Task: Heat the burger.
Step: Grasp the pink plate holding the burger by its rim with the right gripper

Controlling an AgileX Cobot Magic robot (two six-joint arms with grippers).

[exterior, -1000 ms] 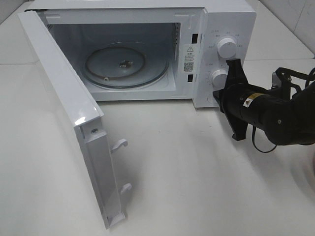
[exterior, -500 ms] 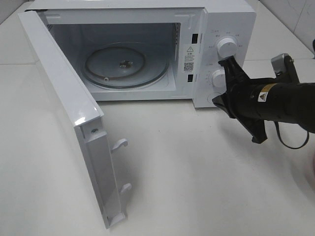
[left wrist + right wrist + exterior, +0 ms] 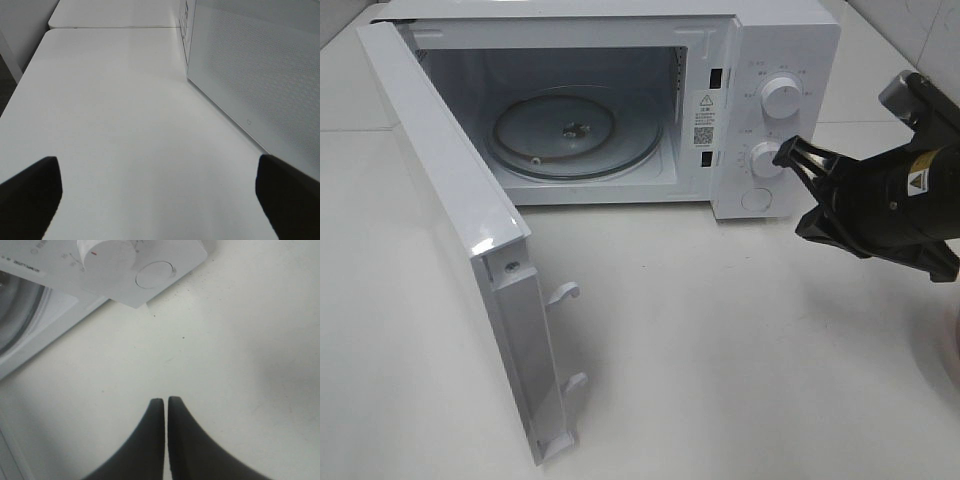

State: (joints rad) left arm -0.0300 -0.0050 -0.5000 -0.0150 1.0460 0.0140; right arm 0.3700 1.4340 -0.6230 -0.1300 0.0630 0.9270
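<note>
The boxy white microwave oven [image 3: 790,40] stood with its door [image 3: 440,190] swung wide and its round glass turntable [image 3: 570,135] bare for loading, while the black right gripper [image 3: 788,152] hung pinched together beside the knobs, the left gripper [image 3: 157,165] gaped apart, and the burger was out of view.

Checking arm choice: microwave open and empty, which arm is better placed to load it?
Probably right: the right end effector hangs by the dials, while the open door blocks the left end effector.
</note>
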